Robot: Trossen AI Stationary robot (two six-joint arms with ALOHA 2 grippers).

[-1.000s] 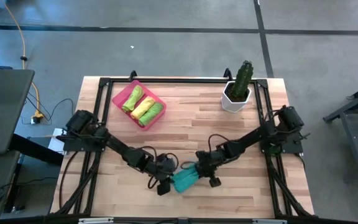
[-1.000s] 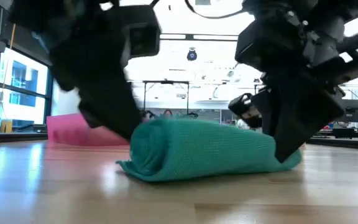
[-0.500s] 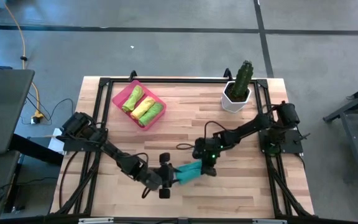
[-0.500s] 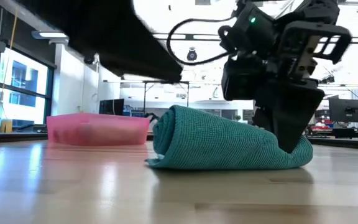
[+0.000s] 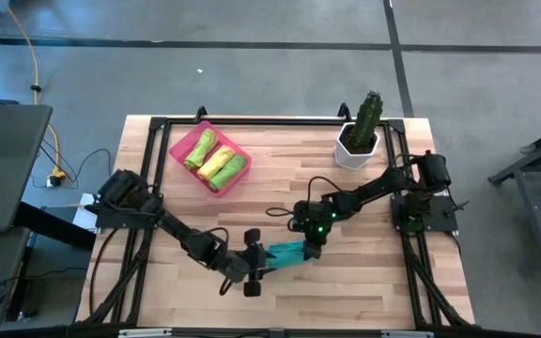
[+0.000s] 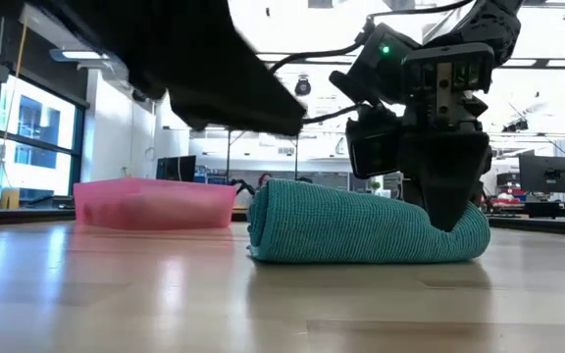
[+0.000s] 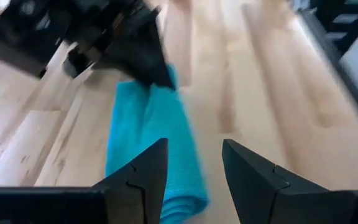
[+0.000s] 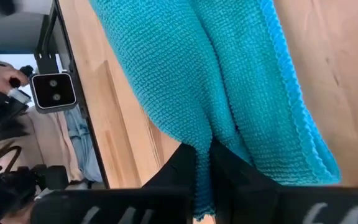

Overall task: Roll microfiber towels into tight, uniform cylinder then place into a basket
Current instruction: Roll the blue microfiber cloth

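Observation:
The teal towel (image 5: 285,253) lies rolled up on the table near its front edge; the low view (image 6: 361,230) shows it resting on its side. My right gripper (image 5: 310,248) is shut on the roll's right end. My left gripper (image 5: 252,270) is open just above and beside the roll's left end, and its fingers stand apart in the left wrist view (image 7: 194,168). The pink basket (image 5: 184,141) at the far left holds two green rolls and a yellow one (image 5: 214,164). My right gripper pinches the teal cloth at the roll's right end (image 6: 464,233) between its two shut fingers. They come from above, pointing down. The right wrist view shows them closed on a fold of the cloth (image 8: 207,140). The roll lies on the table.
A white pot with a green cactus (image 5: 357,141) stands at the far right. Bare wood lies between the basket and the roll. The table's front edge is in front of the roll.
My left gripper has lifted off the roll's left end and hangs above it. My right gripper has gone toward the far edge, dragging the roll's right end, so the roll has turned about on the table and lies more level.

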